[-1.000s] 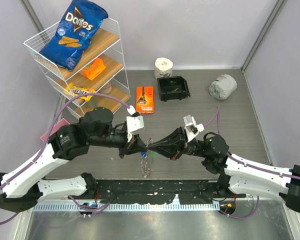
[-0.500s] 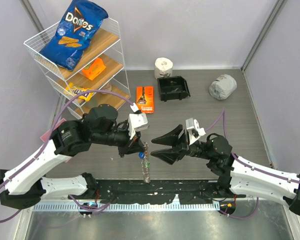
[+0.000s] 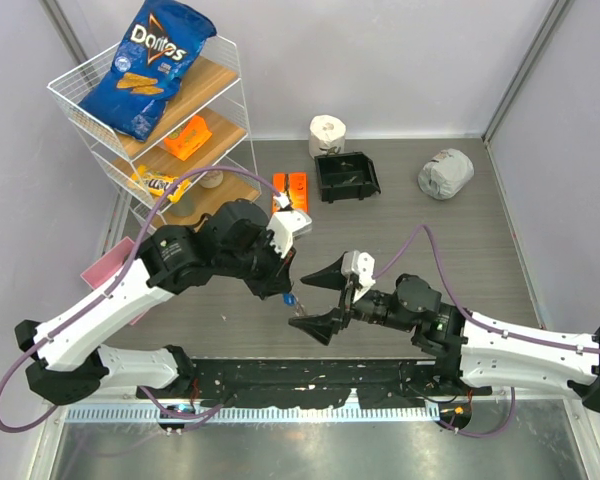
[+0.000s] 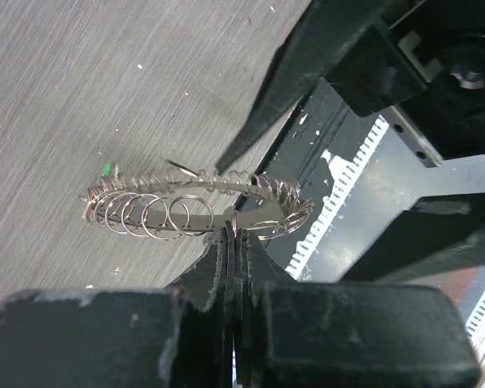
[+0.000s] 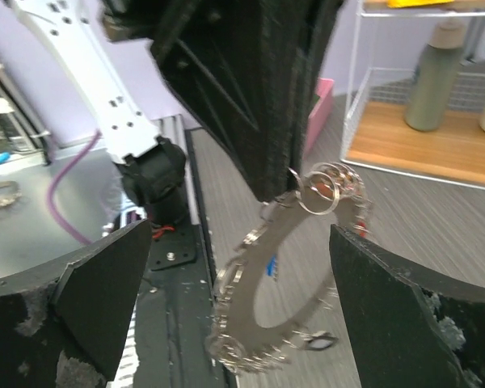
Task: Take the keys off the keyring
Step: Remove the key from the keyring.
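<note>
The left claw (image 4: pixel 233 239) is clenched on a thin bit of the keyring (image 4: pixel 196 196), which hangs free beneath its tips, clear of the table (image 3: pixel 460 240). The right claw (image 3: pixel 298 302) is spread wide, and the ring dangles in the gap between its two fingers, one tip close against the ring's far rim. The pinch looks narrow, so a sideways nudge from that tip could twist the ring loose and drop it. The hanging ring can also swing, so the right claw may close on air or on the fringe of small loops and not on a key. The keys (image 3: pixel 292 298) are hard to pick out, showing as little more than a blue fleck below the left claw. Both claws also work tip to tip, so a careless close risks them striking each other.
</note>
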Controlling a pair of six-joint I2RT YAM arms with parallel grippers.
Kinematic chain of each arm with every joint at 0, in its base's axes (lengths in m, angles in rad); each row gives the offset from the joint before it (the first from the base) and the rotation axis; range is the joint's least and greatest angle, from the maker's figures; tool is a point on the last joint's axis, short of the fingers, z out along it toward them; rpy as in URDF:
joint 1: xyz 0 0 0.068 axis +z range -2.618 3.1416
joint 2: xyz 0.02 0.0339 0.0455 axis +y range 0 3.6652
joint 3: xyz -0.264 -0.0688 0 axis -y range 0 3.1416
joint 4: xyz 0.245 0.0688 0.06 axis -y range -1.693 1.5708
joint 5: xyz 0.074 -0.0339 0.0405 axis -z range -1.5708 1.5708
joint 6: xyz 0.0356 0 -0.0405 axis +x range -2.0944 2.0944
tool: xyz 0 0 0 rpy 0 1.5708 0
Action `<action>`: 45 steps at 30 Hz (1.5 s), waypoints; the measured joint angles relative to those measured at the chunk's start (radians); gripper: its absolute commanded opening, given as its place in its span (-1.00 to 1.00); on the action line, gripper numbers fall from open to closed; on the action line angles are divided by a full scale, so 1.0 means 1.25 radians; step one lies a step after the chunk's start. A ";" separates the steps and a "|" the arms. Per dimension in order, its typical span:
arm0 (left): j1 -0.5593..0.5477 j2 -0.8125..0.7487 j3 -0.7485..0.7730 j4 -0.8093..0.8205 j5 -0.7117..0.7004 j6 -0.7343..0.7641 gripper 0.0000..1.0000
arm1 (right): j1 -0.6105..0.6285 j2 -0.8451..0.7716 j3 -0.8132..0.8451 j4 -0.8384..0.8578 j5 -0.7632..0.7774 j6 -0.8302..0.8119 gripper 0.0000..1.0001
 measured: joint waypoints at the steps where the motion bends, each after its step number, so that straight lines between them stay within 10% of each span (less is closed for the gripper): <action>1: 0.000 0.000 0.004 0.000 -0.001 -0.004 -1.00 | 0.003 0.004 0.008 -0.019 0.021 -0.011 0.90; 14: 0.019 -0.003 0.014 -0.002 0.016 -0.020 -1.00 | 0.009 0.038 0.041 -0.107 0.114 -0.101 -0.91; 45: 0.110 0.066 -0.075 0.037 0.297 -0.013 -1.00 | 0.013 -0.039 0.071 -0.339 0.111 -0.292 -0.81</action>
